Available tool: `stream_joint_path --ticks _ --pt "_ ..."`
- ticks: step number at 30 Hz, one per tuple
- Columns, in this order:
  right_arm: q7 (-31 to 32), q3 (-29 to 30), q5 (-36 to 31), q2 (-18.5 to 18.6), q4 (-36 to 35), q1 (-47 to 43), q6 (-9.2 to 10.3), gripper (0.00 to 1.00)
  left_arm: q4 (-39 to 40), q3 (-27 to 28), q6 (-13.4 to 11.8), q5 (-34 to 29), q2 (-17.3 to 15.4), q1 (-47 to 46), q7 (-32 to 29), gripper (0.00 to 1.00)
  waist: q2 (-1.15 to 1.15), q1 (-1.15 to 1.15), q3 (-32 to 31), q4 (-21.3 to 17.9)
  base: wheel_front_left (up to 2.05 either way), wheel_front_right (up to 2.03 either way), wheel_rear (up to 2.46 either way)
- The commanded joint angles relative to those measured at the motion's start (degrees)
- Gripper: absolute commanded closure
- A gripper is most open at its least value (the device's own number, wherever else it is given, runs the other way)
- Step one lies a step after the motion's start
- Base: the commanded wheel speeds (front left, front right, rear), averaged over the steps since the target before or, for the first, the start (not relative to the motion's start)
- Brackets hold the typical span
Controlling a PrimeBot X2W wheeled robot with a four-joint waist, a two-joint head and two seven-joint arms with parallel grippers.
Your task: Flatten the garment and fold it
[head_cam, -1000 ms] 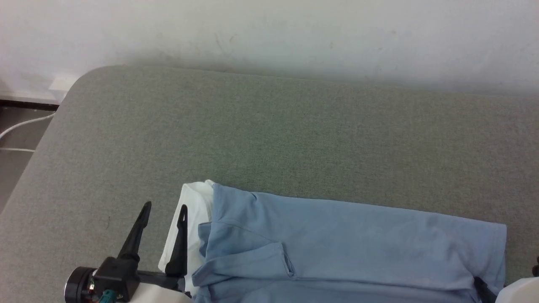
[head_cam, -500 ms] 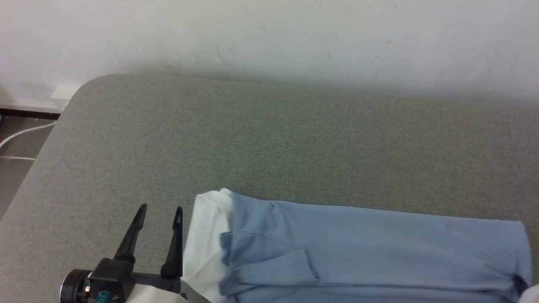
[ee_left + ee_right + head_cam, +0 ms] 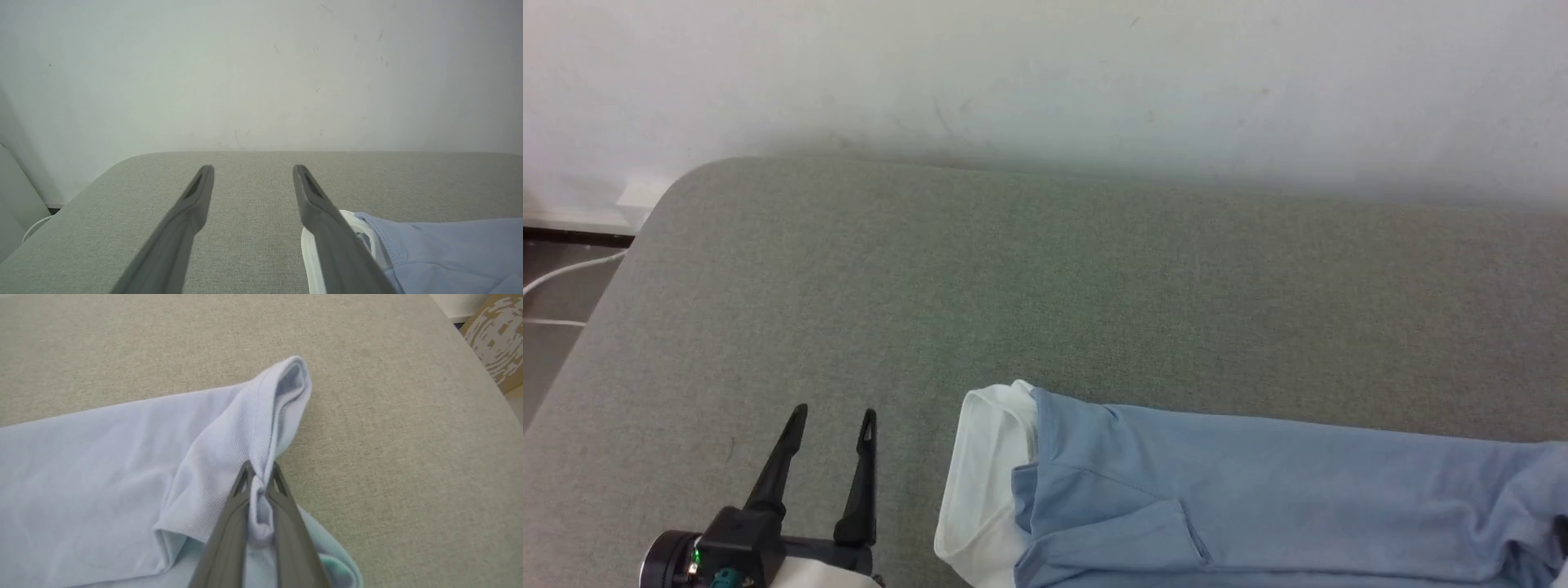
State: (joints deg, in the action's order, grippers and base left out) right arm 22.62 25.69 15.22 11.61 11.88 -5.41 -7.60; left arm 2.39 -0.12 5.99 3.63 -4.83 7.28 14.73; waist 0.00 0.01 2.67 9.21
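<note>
On my head camera the polo shirt [image 3: 1258, 490] lies along the near side of the grey-green padded table [image 3: 1013, 286], stretched left to right. Its white collar [image 3: 980, 482] is at the left end, and the blue body runs off the right edge of the picture. A sleeve is folded over the body just right of the collar. The cloth at the far right looks rumpled and raised rather than flat.

My left gripper [image 3: 835, 412] sits at the lower left with its two dark fingers spread wide and nothing between them. It is near the collar but clear of it, over bare table. In the left wrist view the collar shows just beside and partly behind the right-hand finger.

In the right wrist view my right gripper [image 3: 261, 469] is closed tight on a bunch of the shirt's stitched edge. The fabric is squeezed between the fingertips, and a loop of hem stands up off the table beyond them.

A pale wall [image 3: 1045, 73] runs behind the table, and a white cable [image 3: 564, 269] lies on the floor at the left.
</note>
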Motion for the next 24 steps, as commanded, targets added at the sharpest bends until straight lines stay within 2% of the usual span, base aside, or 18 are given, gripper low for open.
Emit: stream_joint_path --ticks 1,5,14,18,24 --pt "1.4 -1.9 0.8 -0.1 -2.8 -1.4 0.11 1.00 -0.2 0.4 0.2 -0.3 0.3 0.8 0.3 0.00 0.00 -0.01 -0.6 0.0 0.00 0.00 0.00" --pt "5.8 -7.1 3.4 -1.3 -10.4 -4.6 0.11 1.00 -0.6 0.5 0.4 -0.1 0.5 1.1 0.3 0.00 0.00 -0.01 -1.3 0.4 0.00 0.00 0.00" --pt "14.5 -22.5 10.6 -0.3 -24.3 -8.3 0.11 1.00 -0.7 -0.3 0.8 0.0 0.8 0.9 0.3 0.00 0.00 -0.01 -1.8 2.8 0.00 0.00 0.00" --pt "17.1 -29.0 14.6 -2.4 -26.9 -6.6 0.11 1.00 -0.4 -0.4 0.9 0.1 0.9 0.7 0.3 0.00 0.00 -0.01 -1.6 4.1 0.00 0.00 0.00" --pt "18.5 -36.6 17.5 -5.2 -26.1 -1.1 0.11 1.00 -0.3 -1.3 1.1 0.5 1.1 -0.1 0.3 0.00 0.00 -0.01 -0.9 6.7 0.00 0.00 0.00"
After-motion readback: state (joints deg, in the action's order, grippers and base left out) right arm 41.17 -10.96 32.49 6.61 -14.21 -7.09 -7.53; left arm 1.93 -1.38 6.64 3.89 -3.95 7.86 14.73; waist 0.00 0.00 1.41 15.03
